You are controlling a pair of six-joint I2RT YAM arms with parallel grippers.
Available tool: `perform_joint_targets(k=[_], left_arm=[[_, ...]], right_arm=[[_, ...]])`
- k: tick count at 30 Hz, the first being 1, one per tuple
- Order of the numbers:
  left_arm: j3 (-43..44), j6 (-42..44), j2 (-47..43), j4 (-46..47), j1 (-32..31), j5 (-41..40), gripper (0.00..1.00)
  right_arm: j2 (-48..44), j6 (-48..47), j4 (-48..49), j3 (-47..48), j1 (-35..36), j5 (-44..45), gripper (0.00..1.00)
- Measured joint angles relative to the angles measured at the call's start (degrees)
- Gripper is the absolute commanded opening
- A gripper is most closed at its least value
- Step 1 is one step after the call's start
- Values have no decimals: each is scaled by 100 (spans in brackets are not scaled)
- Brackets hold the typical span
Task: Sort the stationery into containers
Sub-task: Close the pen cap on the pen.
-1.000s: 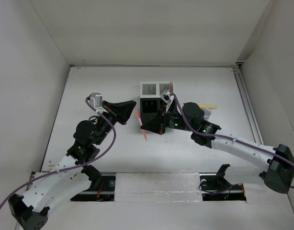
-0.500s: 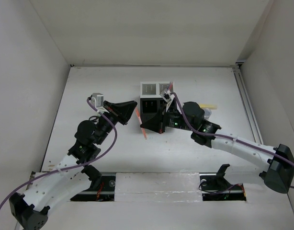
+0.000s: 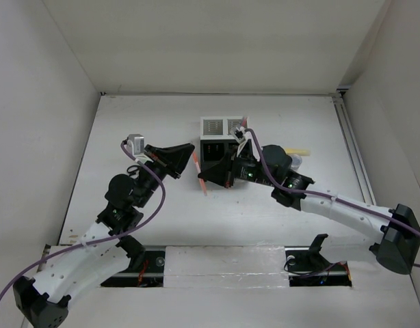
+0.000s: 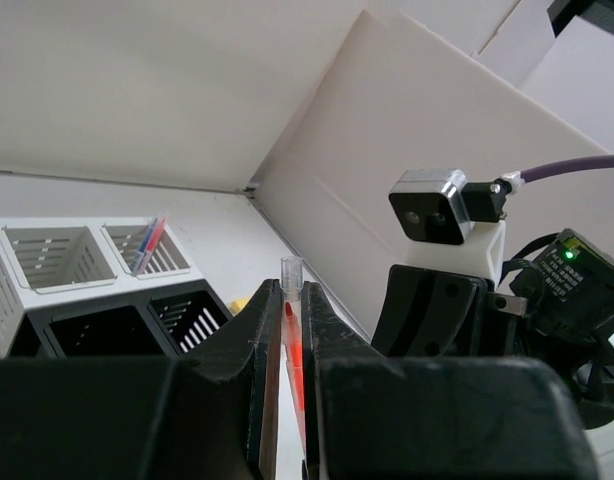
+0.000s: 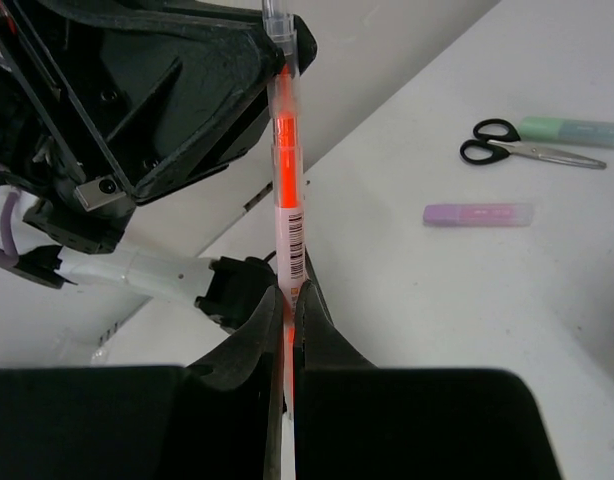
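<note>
Right wrist view: 1 red-orange pen (image 5: 287, 170), pinched by both right end effector (image 5: 287, 303) and left end effector (image 4: 287, 312); probably a handover toward 4 desk-organizer bins (image 3: 208, 149).

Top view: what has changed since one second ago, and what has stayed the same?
The red pen, clamped by both the left hand and the right hand, shifted slightly toward the bins, and its near end swung a little left. The right hand went with it. Nothing was taken or let go. The bins and the yellow marker stayed put.
</note>
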Motion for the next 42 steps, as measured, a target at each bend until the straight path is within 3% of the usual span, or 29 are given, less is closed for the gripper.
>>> perform_joint_targets(k=[19, 42], left_arm=[[-278, -339, -111, 457, 17, -560, 0], [-459, -68, -79, 905, 76, -280, 0]], right_arm=[[590, 426, 949, 120, 74, 162, 0], [629, 101, -184, 807, 72, -17, 0]])
